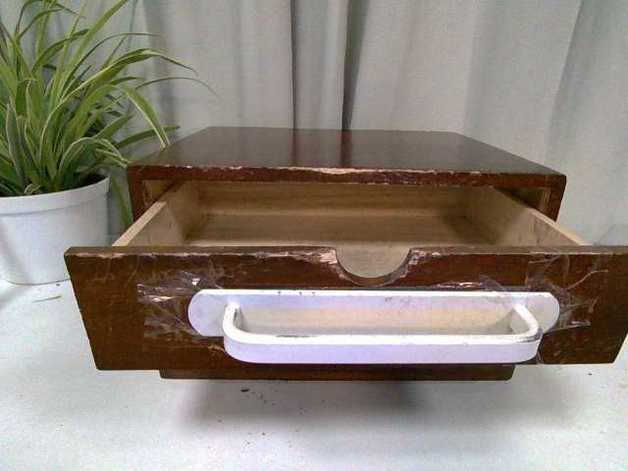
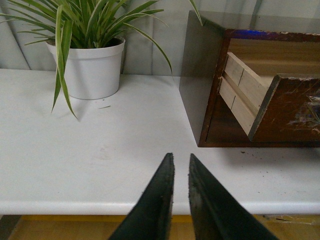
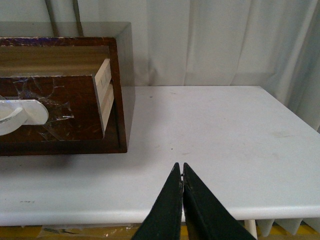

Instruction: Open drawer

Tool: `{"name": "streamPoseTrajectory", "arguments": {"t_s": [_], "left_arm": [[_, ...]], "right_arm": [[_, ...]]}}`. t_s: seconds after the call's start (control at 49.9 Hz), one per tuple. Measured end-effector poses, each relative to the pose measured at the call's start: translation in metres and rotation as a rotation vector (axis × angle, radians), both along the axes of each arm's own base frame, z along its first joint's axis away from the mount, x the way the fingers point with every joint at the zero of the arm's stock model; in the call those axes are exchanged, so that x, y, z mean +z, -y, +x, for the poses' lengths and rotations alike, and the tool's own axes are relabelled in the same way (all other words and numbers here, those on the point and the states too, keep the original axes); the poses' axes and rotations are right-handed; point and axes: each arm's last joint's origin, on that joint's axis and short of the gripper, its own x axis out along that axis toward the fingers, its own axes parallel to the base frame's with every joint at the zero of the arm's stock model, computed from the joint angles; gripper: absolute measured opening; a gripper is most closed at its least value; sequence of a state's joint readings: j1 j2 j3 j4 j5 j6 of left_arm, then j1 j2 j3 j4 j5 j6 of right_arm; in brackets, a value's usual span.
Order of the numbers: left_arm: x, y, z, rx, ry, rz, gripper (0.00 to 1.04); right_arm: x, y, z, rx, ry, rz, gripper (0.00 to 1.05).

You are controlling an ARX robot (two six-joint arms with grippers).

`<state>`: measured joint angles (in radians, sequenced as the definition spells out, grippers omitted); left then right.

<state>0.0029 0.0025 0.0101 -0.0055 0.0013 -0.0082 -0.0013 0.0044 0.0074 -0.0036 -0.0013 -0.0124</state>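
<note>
front cam close; wrists flanking drawer

Bare white table before the pulled-out drawer; potted plant seemingly crowding its left.

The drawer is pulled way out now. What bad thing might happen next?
The drawer hangs far out of its cabinet, with its front past the base below; pulled further, it might slip out and drop onto the table.

The white handle is only held on with tape, which looks wrinkled, so another tug might peel it off.

The potted plant stands close beside the cabinet, so a swinging left end effector might bump its leaves.
</note>
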Motion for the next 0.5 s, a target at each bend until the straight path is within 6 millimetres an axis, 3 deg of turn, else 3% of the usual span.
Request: {"name": "streamPoseTrajectory", "arguments": {"t_s": [0.1, 0.361, 0.401, 0.441, 0.501], "left_arm": [[0.0000, 0.0000, 0.0000, 0.000, 0.000, 0.000, 0.33], [0.0000, 0.0000, 0.0000, 0.000, 0.000, 0.000, 0.94], [0.0000, 0.0000, 0.0000, 0.000, 0.000, 0.001, 1.00], [-0.0001, 0.0000, 0.0000, 0.000, 0.000, 0.001, 0.99], [0.0000, 0.0000, 0.0000, 0.000, 0.000, 0.001, 0.98]], "right_arm": [[0.0000, 0.0000, 0.0000, 0.000, 0.000, 0.000, 0.26], [0.0000, 0.0000, 0.0000, 0.000, 0.000, 0.000, 0.85], [0.0000, 0.0000, 0.0000, 0.000, 0.000, 0.000, 0.92], [0.0000, 0.0000, 0.0000, 0.000, 0.000, 0.002, 0.98], [0.0000, 0.0000, 0.0000, 0.000, 0.000, 0.002, 0.95]]}}
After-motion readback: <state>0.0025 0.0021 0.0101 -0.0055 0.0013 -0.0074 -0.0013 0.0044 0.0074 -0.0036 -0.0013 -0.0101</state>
